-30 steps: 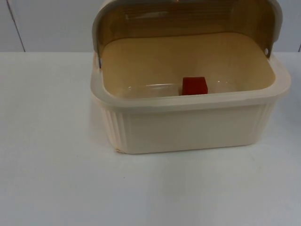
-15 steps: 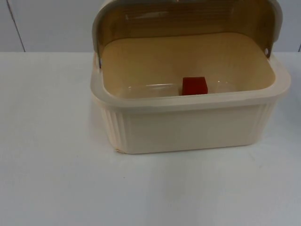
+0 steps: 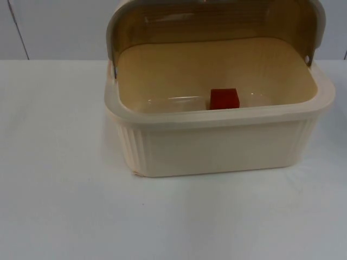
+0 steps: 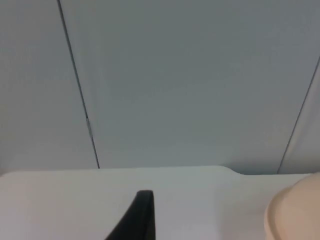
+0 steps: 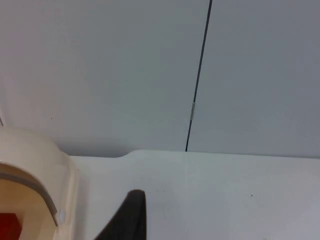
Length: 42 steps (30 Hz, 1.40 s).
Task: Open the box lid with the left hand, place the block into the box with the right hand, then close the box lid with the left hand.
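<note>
A cream box [image 3: 217, 143] stands in the middle of the table with its lid [image 3: 217, 16] swung up and back. A red block [image 3: 224, 98] lies on the box floor, close to the front wall. My left gripper [image 4: 142, 220] waits high over the table to the left of the box, whose rounded corner [image 4: 295, 212] it sees. My right gripper [image 5: 131, 215] waits to the right of the box; its view takes in the raised lid's edge [image 5: 37, 167] and a bit of the red block [image 5: 10, 225].
The white table top [image 3: 65, 206] spreads in front of and beside the box. A grey partition wall [image 3: 59, 27] with dark seams closes off the table behind it.
</note>
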Motion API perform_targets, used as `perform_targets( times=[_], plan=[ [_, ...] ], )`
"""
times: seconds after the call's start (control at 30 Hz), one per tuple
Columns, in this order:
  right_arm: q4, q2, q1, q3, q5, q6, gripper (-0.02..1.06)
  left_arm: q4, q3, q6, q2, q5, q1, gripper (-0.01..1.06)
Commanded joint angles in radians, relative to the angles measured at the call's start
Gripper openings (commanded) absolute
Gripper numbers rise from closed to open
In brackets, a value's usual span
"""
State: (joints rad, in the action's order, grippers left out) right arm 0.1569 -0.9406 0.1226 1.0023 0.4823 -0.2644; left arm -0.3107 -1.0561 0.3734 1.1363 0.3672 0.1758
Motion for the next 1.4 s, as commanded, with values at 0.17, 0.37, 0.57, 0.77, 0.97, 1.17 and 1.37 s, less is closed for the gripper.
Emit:
perform_targets(
  times=[0.17,0.37,0.57,0.77,0.97,1.17,1.37],
  plan=[
    [0.004,0.004,-0.007,0.003,0.001,0.002,1.04,0.019,-0.005,0.027,-0.008,0.007,-0.004,1.02],
    [0.004,0.004,-0.007,0.003,0.001,0.002,1.04,0.003,-0.005,0.044,-0.003,-0.105,-0.004,1.02],
    [0.004,0.004,-0.007,0.003,0.001,0.002,1.04,0.012,-0.095,-0.052,0.135,-0.141,0.019,1.02],
    [0.004,0.004,-0.007,0.003,0.001,0.002,1.04,0.012,-0.326,-0.178,0.355,-0.163,0.131,0.79],
    [0.002,0.004,-0.007,0.003,0.012,0.002,1.04,-0.088,-0.51,-0.309,0.544,-0.209,0.259,0.17],
    [0.002,0.004,-0.007,0.003,0.019,0.002,1.04,-0.359,-0.533,-0.439,0.638,-0.261,0.333,0.0],
    [0.002,0.004,-0.007,0.003,0.019,0.002,1.04,-0.352,-0.533,-0.527,0.66,-0.246,0.391,0.0]
  ],
)
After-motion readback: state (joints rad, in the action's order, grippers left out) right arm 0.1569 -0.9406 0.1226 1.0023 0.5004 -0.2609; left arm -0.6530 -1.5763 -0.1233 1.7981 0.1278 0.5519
